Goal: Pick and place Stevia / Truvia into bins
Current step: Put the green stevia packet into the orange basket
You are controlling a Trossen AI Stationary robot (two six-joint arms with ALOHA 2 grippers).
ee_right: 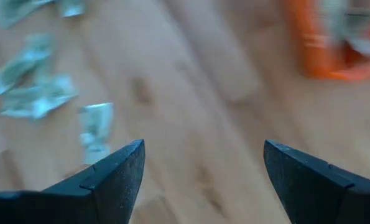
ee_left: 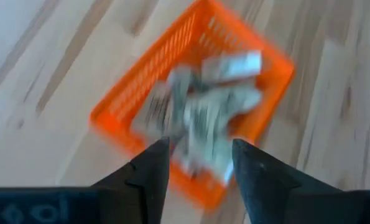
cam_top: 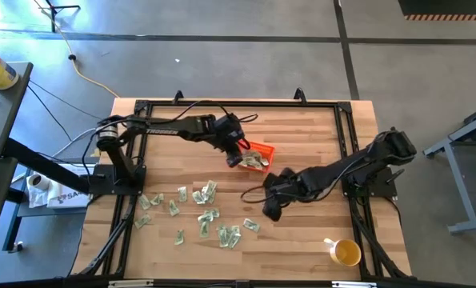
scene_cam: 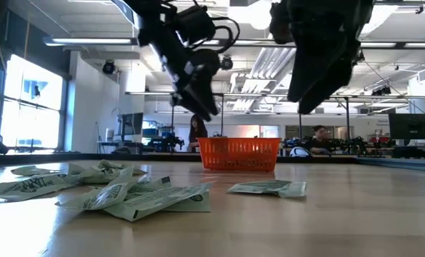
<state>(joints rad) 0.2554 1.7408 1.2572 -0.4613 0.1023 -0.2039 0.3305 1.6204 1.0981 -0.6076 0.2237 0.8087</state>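
Observation:
The orange bin (cam_top: 263, 150) stands on the wood near the table's middle, with several pale green and white Stevia sachets (ee_left: 212, 106) lying in it. My left gripper (ee_left: 200, 158) hangs open just above the bin's left part (cam_top: 238, 154), its fingers apart over the sachets and nothing between them. More sachets (cam_top: 202, 214) lie flat and scattered across the table's near left. My right gripper (ee_right: 203, 152) hangs open over bare wood right of that scatter (cam_top: 271, 210), with one sachet (ee_right: 96, 130) close beside one of its fingers. The low view shows the bin (scene_cam: 238, 153) behind the sachets (scene_cam: 133, 196).
A yellow cup with a white handle (cam_top: 346, 253) stands at the table's near right corner. A black frame (cam_top: 346, 120) runs around the table top. Bare wood lies between the bin and the loose sachets.

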